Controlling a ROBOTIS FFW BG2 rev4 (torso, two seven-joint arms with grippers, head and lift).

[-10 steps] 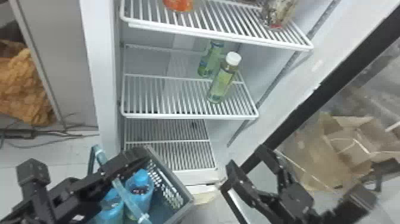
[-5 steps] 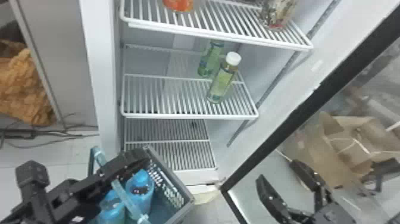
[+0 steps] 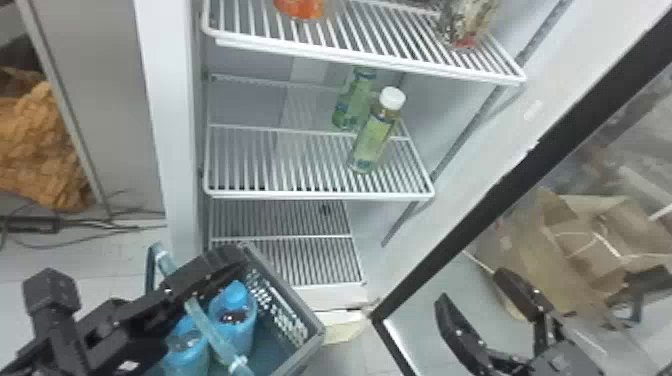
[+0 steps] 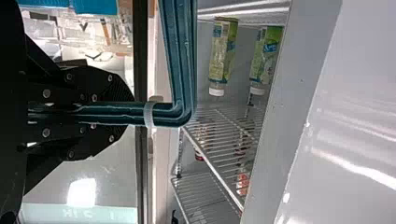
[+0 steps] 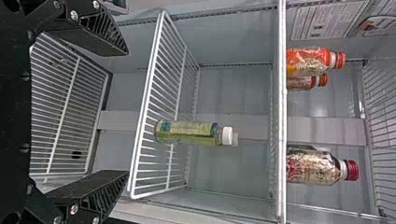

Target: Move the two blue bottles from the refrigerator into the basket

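Low, seven o'clock: blue bottles (image 3: 232, 322) inside basket (image 3: 281, 314), left gripper (image 3: 232, 260) clamping handle (image 3: 212, 330) — right gripper (image 3: 471, 285), four o'clock, spread wide, empty.

Bright overall; left wrist view: glare streaks on white panel (image 4: 355, 140), 1 blown-out reflection (image 4: 81, 192)

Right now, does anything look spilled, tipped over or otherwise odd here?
Nothing stands out: the two blue bottles sit in the basket, whose handle the left gripper holds, and the green-labeled bottles stand upright on the fridge shelf. No spill shows.
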